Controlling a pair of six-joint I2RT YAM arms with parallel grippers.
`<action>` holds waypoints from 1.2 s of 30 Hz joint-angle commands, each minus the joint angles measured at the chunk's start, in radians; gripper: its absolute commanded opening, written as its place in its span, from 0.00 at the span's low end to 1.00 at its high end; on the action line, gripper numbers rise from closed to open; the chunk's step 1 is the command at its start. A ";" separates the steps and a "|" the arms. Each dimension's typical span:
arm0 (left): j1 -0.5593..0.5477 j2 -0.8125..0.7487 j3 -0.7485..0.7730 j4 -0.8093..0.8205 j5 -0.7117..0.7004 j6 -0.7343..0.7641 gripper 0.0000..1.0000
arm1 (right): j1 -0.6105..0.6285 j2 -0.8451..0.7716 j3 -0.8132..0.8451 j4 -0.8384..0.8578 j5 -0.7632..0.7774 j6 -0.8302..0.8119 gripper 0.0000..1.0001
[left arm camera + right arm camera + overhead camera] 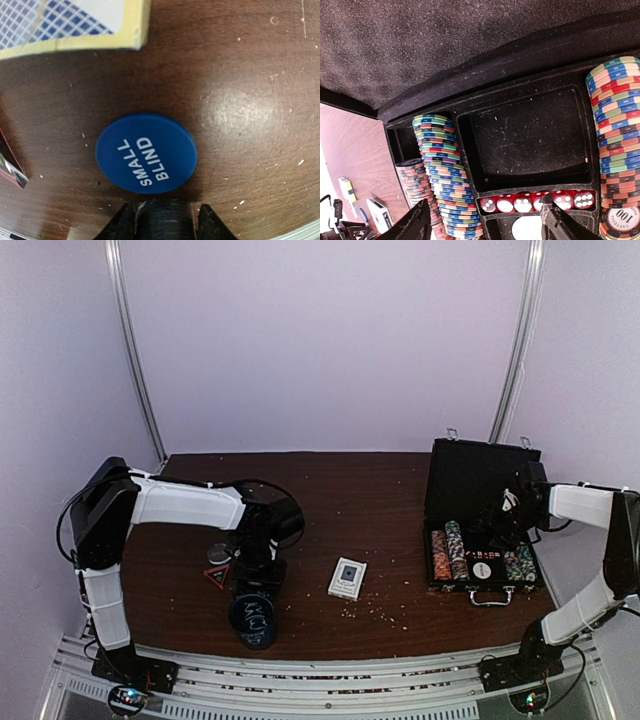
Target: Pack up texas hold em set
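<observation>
From above, the left jaws (255,575) hang over the left part of the desk (380,490), just far of the dark cup (253,618). The case (480,490) stands open well apart at the right, with the right jaws (500,525) over its tray. A card deck (347,578) lies between them.

In the left wrist view, the small blind button (146,152) lies flat on bare wood just ahead of the jaw tips, centred. It is round, so no axis matters, and the left arm is nearer it. A dark ribbed thing (165,220) fills the narrowed jaws; whether they grip it, I cannot tell.

In the right wrist view, the jaws are wide and empty above the dice (540,201). Far of the dice, an empty compartment (530,135) lies between chip rolls (445,170).
</observation>
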 commanded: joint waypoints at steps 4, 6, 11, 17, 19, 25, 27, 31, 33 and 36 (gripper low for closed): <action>-0.011 0.020 0.026 -0.026 0.018 -0.004 0.40 | 0.006 -0.001 -0.008 0.022 -0.011 0.006 0.73; -0.010 0.021 0.027 -0.026 0.020 -0.006 0.37 | 0.005 -0.001 -0.007 0.022 -0.011 0.005 0.73; -0.013 0.017 0.035 -0.026 0.022 -0.006 0.32 | 0.005 -0.004 -0.003 0.021 -0.010 0.004 0.73; -0.012 0.007 0.059 -0.025 0.019 -0.013 0.29 | 0.005 -0.009 0.007 0.013 -0.006 0.000 0.73; -0.012 0.005 0.077 -0.018 0.017 -0.017 0.28 | 0.005 -0.009 0.012 0.011 -0.005 -0.003 0.73; -0.015 0.059 0.229 -0.009 0.014 0.007 0.27 | 0.005 -0.020 0.030 0.003 -0.014 -0.010 0.73; -0.018 0.092 0.305 -0.007 0.021 0.027 0.27 | 0.008 -0.034 0.039 0.012 -0.049 -0.025 0.73; -0.018 0.162 0.428 0.013 0.060 0.054 0.26 | 0.043 -0.030 0.061 0.033 -0.175 -0.084 0.72; -0.018 0.180 0.468 0.031 0.083 0.058 0.26 | 0.085 -0.021 0.080 0.040 -0.230 -0.101 0.72; -0.019 0.179 0.506 0.072 0.100 0.041 0.26 | 0.168 -0.020 0.121 0.050 -0.246 -0.097 0.72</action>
